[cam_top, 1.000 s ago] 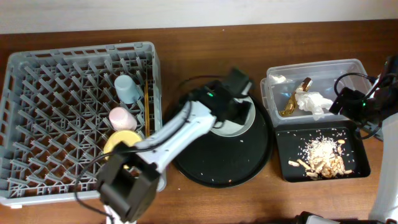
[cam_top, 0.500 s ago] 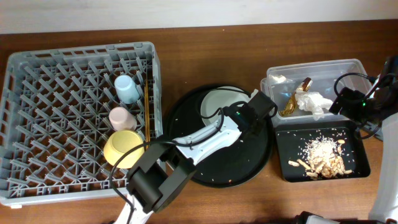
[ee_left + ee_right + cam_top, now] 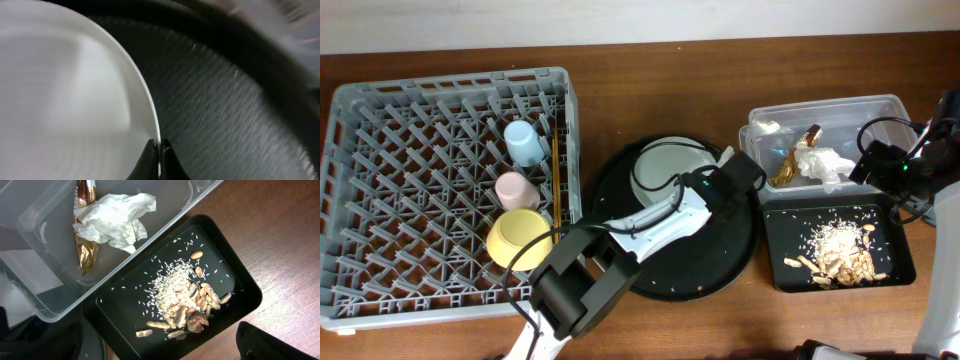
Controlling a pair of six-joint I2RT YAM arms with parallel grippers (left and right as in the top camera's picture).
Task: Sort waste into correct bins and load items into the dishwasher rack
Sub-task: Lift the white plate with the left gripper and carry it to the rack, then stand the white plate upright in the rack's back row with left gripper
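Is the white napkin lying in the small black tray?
No, the napkin lies in the clear tub beside the foil wrapper; the black tray holds food scraps.

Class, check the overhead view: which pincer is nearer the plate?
Left. The left pincer grips the plate's right rim on the round tray; the right pincer hangs far off to its right, by the tub.

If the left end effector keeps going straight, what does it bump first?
Probably the pale grey-green plate: the left end effector sits at its rim, with the round black tray right underneath.
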